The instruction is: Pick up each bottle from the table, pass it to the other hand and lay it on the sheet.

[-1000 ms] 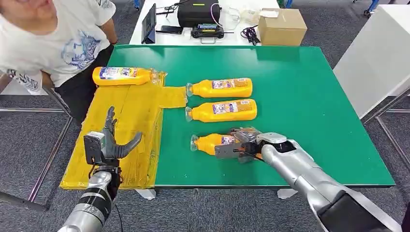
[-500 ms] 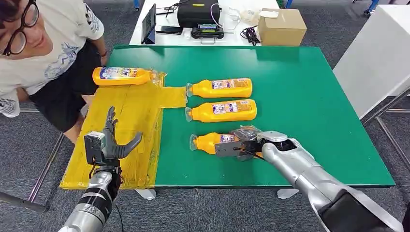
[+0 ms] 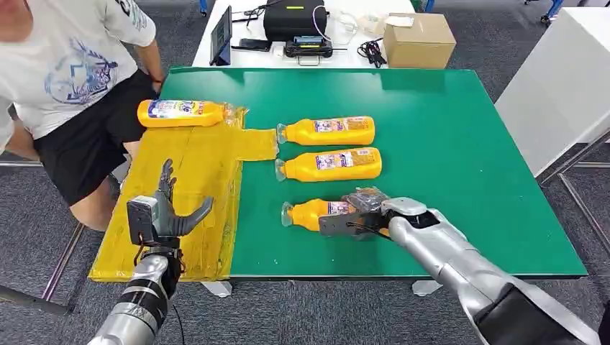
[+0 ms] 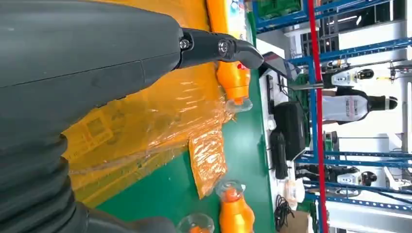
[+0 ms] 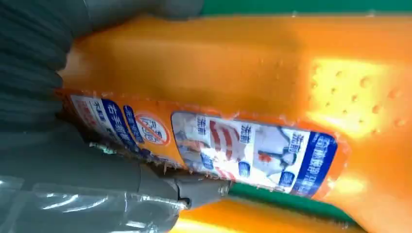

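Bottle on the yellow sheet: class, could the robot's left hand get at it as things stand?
Probably yes. The left hand hovers open over the yellow sheet, and nothing lies between it and the bottle at the sheet's far end.

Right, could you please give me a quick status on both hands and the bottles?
Right hand grips nearest orange plastic bottle on green table. Left hand open over yellow sheet. Nothing in the way.

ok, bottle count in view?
4. One on the sheet at its far end; two on the table, far and middle; the nearest under the right hand.
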You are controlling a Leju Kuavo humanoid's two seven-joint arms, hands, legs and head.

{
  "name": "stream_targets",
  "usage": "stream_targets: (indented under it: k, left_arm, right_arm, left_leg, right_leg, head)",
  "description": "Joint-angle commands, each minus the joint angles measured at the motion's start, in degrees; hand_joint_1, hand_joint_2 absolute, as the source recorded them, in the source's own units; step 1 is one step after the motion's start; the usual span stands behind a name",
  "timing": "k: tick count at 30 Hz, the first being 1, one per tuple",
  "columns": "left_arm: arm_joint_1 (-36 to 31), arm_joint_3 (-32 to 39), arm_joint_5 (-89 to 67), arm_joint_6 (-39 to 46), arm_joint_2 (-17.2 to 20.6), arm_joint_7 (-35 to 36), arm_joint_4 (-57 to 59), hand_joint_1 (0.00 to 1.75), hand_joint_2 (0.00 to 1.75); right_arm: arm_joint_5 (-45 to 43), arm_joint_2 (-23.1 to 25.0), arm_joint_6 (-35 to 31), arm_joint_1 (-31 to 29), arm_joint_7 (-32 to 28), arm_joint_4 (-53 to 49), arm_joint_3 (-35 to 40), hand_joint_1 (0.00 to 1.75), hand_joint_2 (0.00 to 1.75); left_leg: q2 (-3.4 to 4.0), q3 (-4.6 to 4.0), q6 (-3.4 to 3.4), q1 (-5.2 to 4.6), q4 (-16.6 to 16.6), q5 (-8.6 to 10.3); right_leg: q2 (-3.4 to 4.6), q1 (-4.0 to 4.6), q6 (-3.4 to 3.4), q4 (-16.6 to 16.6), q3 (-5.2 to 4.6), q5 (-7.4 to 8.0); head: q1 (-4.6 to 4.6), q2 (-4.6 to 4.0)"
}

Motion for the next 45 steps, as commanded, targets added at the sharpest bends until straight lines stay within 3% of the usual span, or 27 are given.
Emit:
stream_targets:
  k: [1, 4, 5, 7, 18, 23, 28, 31, 35, 45]
  left_arm:
    - [5.22, 0.2, 10.33, -10.16, -4.3, 4.5, -12.03, 0.0, 1.75]
    - [5.9, -1.85, 13.48, -11.99, -4.07, 6.02, -13.74, 0.0, 1.75]
    - [5.95, -2.08, 14.14, -12.08, -4.06, 6.25, -13.78, 0.0, 1.75]
    - [6.13, -3.29, 15.07, -12.06, -3.81, 6.44, -13.88, 0.0, 1.75]
    - [8.07, -5.92, 17.82, -13.11, -4.03, 7.51, -17.13, 0.0, 1.75]
    - [9.09, -8.61, 23.29, -20.6, -3.45, 11.44, -18.38, 0.0, 1.75]
    - [9.37, -9.6, 24.25, -22.18, -3.3, 12.33, -18.36, 0.0, 1.75]
    - [10.17, -13.2, 25.92, -28.75, -2.44, 15.23, -18.22, 0.0, 1.75]
    - [11.31, -18.77, 24.59, -32.0, -2.21, 15.69, -19.04, 0.0, 1.75]
    - [10.46, -20.86, 22.24, -29.54, -2.5, 15.2, -16.8, 0.0, 1.75]
  right_arm:
    - [4.01, 16.14, -41.85, 31.78, -15.44, -46.27, -33.47, 1.75, 1.75]
    - [2.23, 17.26, -45.23, 33.16, -19.41, -46.15, -37.73, 1.75, 1.75]
    - [1.49, 17.45, -45.65, 33.33, -20.36, -45.49, -38.95, 1.75, 1.75]
    - [-0.24, 17.52, -46.35, 33.83, -21.4, -45.04, -40.33, 1.75, 1.75]
    - [-0.1, 20.01, -46.55, 35.91, -25.31, -43.08, -44.56, 1.75, 1.75]
    - [-0.05, 19.87, -43.53, 35.79, -25.16, -39.26, -45.35, 1.75, 1.75]
    - [0.03, 20.09, -43.06, 35.59, -25.56, -37.39, -45.35, 1.75, 1.75]
    - [0.75, 20.17, -39.35, 34.66, -25.39, -31.93, -43.72, 1.75, 1.75]
    - [1.26, 23.72, -38.06, 32.35, -28.35, -21.56, -40.23, 1.75, 1.75]
    - [0.63, 28.65, -36.82, 29.09, -28.91, -10.24, -30.51, 1.75, 1.75]
  left_leg:
    - [0.39, 0.38, -0.24, 0.24, -0.17, -0.27]
    - [0.27, 0.05, -0.41, 0.39, 0.13, -0.53]
    - [0.03, -0.21, -0.32, 0.15, 0.05, -0.34]
    - [-0.81, -0.12, -0.28, 0.38, 0.05, -0.25]
    - [-0.45, -0.21, -0.22, 0.06, -0.04, -0.19]
    - [-0.42, -0.03, -0.24, 0.09, -0.04, -0.26]
    - [-0.34, 0.03, -0.23, 0.12, -0.05, -0.28]
    - [-0.33, 0.02, -0.25, 0.09, -0.07, -0.26]
    - [-0.21, 0.16, -0.28, 0.13, -0.14, -0.29]
    - [-0.11, 0.08, -0.27, 0.21, -0.08, -0.31]
  right_leg:
    - [0.34, 0.25, -0.28, -0.2, 0.31, -0.14]
    - [0.24, 0.4, -0.26, 0.21, -0.02, -0.31]
    - [0.02, 0.15, -0.16, 0.23, -0.3, -0.25]
    - [-0.7, 0.35, -0.22, 0.02, 0.03, -0.41]
    - [-0.45, 0.04, -0.15, 0.02, -0.11, -0.34]
    - [-0.42, 0.09, -0.18, -0.01, 0.08, -0.4]
    - [-0.35, 0.11, -0.2, -0.05, 0.15, -0.38]
    - [-0.33, 0.08, -0.2, -0.04, 0.13, -0.38]
    - [-0.21, 0.13, -0.23, -0.13, 0.24, -0.35]
    - [-0.11, 0.2, -0.22, -0.01, 0.12, -0.36]
  head:
    - [0.04, 0.0]
    - [0.02, 0.0]
    - [-0.48, 0.0]
    - [-0.31, 0.0]
    - [-0.33, 0.0]
    - [-0.31, 0.0]
    - [-0.31, 0.0]
    - [-0.31, 0.0]
    - [-0.33, 0.0]
    - [-0.33, 0.0]
